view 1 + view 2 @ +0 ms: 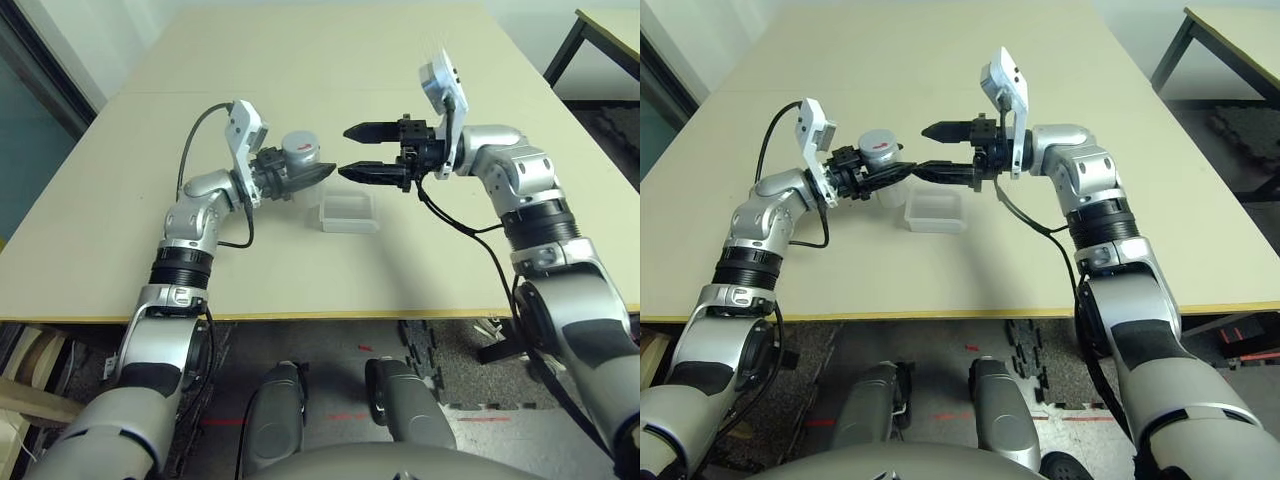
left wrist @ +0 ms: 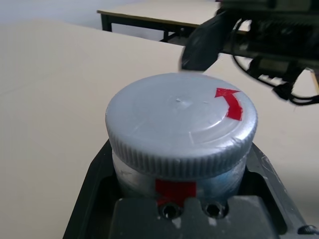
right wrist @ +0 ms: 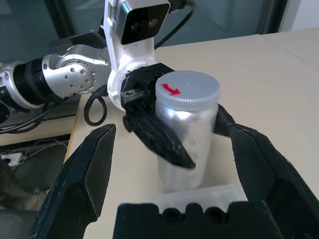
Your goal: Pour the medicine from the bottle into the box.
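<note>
Keeping the capped bottle upright in the left gripper

At left, the left gripper (image 1: pixel 907 157) is clenched around a silvery cylindrical plastic bottle (image 3: pixel 185 129), its long axis vertical, the ribbed grey disc cap (image 2: pixel 179 112) uppermost. The cap bears a curved red arrow; a red patch on the bottle's side is partly hidden by the gripper. Just beside the bottle, a shallow translucent plastic box (image 1: pixel 349 212) sits on the pale bench (image 1: pixel 300 285). Rightward, the right gripper (image 1: pixel 343 151) is spread and empty, near the bottle.
</note>
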Action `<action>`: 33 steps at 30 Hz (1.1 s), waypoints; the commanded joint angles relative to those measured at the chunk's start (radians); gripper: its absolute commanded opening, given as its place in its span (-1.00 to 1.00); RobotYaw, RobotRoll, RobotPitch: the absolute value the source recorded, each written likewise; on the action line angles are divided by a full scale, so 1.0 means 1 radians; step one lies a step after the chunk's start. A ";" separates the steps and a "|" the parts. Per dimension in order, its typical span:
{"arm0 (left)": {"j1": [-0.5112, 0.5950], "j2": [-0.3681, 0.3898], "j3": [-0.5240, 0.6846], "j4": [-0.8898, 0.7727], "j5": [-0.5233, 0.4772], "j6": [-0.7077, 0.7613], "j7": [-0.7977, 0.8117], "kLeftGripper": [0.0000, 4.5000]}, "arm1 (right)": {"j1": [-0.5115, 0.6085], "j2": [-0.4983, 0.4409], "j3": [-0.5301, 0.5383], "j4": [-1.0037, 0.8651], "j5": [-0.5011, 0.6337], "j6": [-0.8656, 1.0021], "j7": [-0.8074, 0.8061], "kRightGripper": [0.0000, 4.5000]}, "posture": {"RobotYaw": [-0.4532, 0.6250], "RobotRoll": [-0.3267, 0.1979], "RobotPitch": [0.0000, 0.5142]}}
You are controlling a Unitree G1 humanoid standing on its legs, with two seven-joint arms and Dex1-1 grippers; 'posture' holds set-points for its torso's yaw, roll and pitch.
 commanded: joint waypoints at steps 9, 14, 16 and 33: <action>-0.004 -0.002 -0.012 0.003 0.000 -0.009 -0.016 0.19 | -0.084 0.076 -0.002 0.168 -0.074 -0.105 -0.038 1.00 | -0.48 0.25 -0.70; -0.003 -0.003 -0.014 0.006 0.003 -0.015 -0.014 0.19 | -0.109 0.100 -0.009 0.217 -0.088 -0.137 -0.047 1.00 | -0.47 0.25 -0.72; -0.004 -0.004 -0.015 0.009 0.005 -0.018 -0.013 0.19 | -0.119 0.107 -0.014 0.234 -0.091 -0.148 -0.053 1.00 | -0.47 0.25 -0.72; 0.005 -0.002 -0.023 0.018 0.016 -0.038 -0.012 0.19 | -0.138 0.128 -0.025 0.268 -0.096 -0.169 -0.053 1.00 | -0.46 0.25 -0.71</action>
